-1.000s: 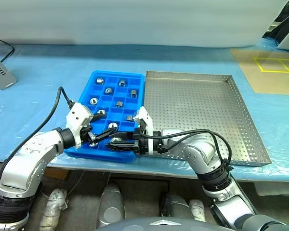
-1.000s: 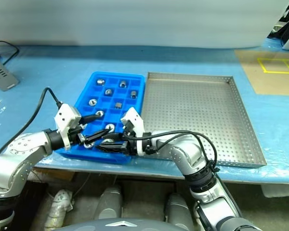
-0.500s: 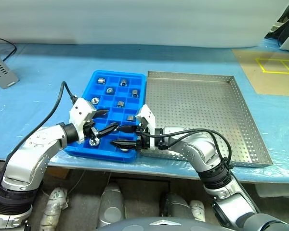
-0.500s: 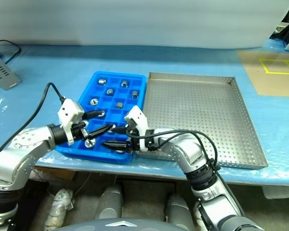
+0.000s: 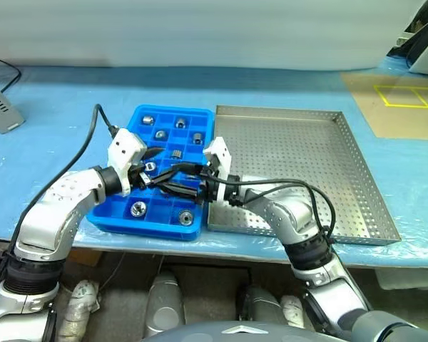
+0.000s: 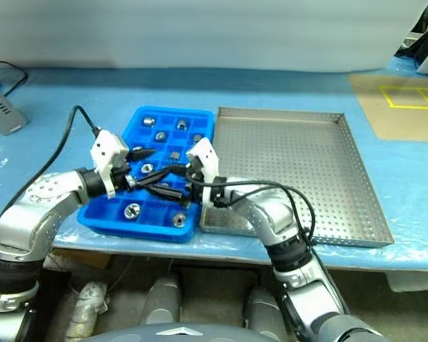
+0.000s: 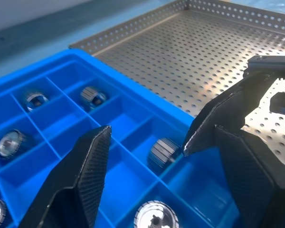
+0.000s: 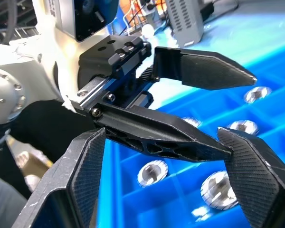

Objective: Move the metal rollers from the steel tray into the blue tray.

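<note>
The blue tray (image 5: 144, 134) lies left of the steel tray (image 5: 299, 153), and the two touch. Several metal rollers sit in the blue tray's compartments, one (image 5: 138, 209) in the near row and another (image 5: 186, 216) beside it. Every roller I see lies in the blue tray. My left gripper (image 5: 162, 164) hangs open over the tray's middle with nothing in it. My right gripper (image 5: 178, 182) reaches in from the steel tray's side, open and holding nothing. Its fingers (image 8: 92, 161) straddle one finger of the left gripper. A roller (image 7: 164, 152) lies below the left fingers (image 7: 80, 180).
A grey slotted box (image 5: 0, 107) with a cable stands at the far left of the blue-covered table. A brown board with yellow tape (image 5: 399, 100) lies at the far right. The table's front edge runs just below both trays.
My right gripper has opened, and a roller now lies in the near row where it was. Both grippers have lifted and moved farther in over the blue tray.
</note>
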You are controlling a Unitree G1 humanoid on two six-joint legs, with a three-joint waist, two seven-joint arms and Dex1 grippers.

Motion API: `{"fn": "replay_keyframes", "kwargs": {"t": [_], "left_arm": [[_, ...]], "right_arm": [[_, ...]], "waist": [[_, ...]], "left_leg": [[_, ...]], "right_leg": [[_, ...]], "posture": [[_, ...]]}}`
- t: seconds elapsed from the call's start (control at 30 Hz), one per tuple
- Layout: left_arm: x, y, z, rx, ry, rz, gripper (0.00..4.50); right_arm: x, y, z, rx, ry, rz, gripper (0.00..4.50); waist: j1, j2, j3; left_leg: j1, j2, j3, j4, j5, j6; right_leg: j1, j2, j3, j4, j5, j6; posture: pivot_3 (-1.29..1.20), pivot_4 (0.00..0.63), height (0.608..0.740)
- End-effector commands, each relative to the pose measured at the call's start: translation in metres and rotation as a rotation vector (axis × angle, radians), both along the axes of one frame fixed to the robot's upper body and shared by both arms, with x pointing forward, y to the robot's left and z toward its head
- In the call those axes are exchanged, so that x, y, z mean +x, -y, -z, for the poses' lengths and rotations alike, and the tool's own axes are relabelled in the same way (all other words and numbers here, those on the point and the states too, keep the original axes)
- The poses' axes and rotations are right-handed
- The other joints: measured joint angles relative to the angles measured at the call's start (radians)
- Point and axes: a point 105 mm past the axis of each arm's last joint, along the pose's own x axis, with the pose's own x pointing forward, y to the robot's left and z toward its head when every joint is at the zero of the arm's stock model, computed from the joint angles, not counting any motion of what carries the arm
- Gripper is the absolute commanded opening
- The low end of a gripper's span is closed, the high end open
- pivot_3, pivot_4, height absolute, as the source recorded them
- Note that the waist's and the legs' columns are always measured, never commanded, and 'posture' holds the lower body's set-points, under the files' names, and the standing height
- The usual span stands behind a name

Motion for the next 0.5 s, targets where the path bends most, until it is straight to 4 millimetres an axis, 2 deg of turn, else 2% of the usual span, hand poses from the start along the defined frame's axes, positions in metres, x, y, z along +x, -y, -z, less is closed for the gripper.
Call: {"fn": "replay_keyframes", "kwargs": {"t": [0.03,0.23,0.4,0.5], "left_arm": [[-0.009,0.015,0.003,-0.016,-0.004,0.072,3.67],[0.002,0.022,0.007,-0.048,-0.010,0.062,3.67],[0.013,0.040,0.007,-0.060,-0.001,0.093,3.67],[0.016,0.047,0.005,-0.070,0.013,0.104,3.67]], "right_arm": [[0.031,0.016,-0.028,0.041,0.132,0.137,3.89],[0.059,0.034,-0.034,0.012,0.196,0.254,3.89],[0.079,0.061,-0.038,0.029,0.198,0.391,3.89],[0.088,0.070,-0.038,0.030,0.181,0.411,3.89]], "waist": [[-0.002,0.000,0.000],[-0.004,-0.001,0.000],[-0.006,-0.001,0.000],[-0.010,-0.001,0.000]], "left_leg": [[0.000,0.000,0.000,0.000,0.000,0.000],[-0.002,0.000,-0.001,0.001,0.000,0.000],[-0.002,0.000,-0.001,0.002,0.000,0.000],[-0.002,0.000,-0.001,0.003,0.000,0.000]], "right_leg": [[0.000,0.000,0.000,0.000,0.000,0.001],[0.000,0.000,-0.001,0.000,0.001,0.001],[0.000,0.000,-0.001,0.000,0.001,0.001],[0.000,0.000,-0.001,0.001,0.001,0.001]], "posture": [[0.29,0.150,0.740],[0.25,0.150,0.740],[0.26,0.150,0.740],[0.27,0.150,0.740]]}}
